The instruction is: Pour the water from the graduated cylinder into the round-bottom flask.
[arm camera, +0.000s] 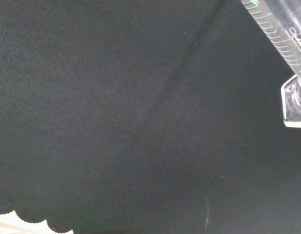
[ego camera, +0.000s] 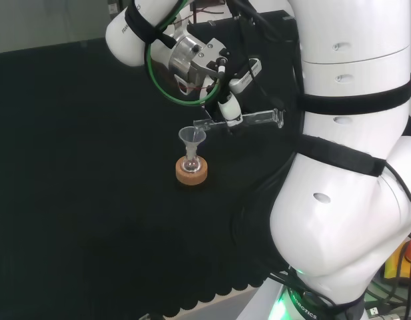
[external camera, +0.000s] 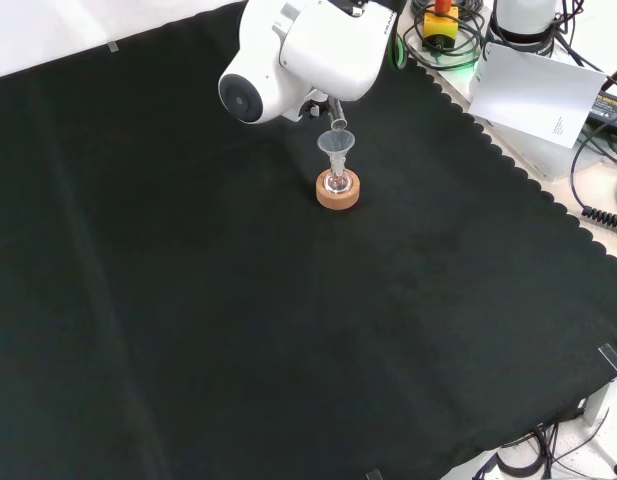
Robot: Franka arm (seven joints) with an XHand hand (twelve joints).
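Note:
In the head view the hand (ego camera: 226, 105) is curled round a clear graduated cylinder (ego camera: 255, 119), which lies about level above the cloth. The cylinder's left end reaches over a clear funnel (ego camera: 191, 137). The funnel stands in the neck of a small round-bottom flask (ego camera: 190, 164) seated upright on a cork ring (ego camera: 192, 173). From the front, the funnel (external camera: 336, 146), flask (external camera: 337, 180) and cork ring (external camera: 338, 192) sit just below the arm's big white link (external camera: 298, 50), with one cylinder end (external camera: 338, 124) above the funnel. The wrist view shows the cylinder's graduated tube (arm camera: 282, 34) and its base (arm camera: 292, 102).
The black cloth's scalloped edge (external camera: 508, 160) runs along the right in the front view. Beyond it lie a white card (external camera: 533, 90), a yellow and red device (external camera: 440, 20) and cables (external camera: 603, 200). In the head view the arm's white links (ego camera: 352, 167) stand at the right.

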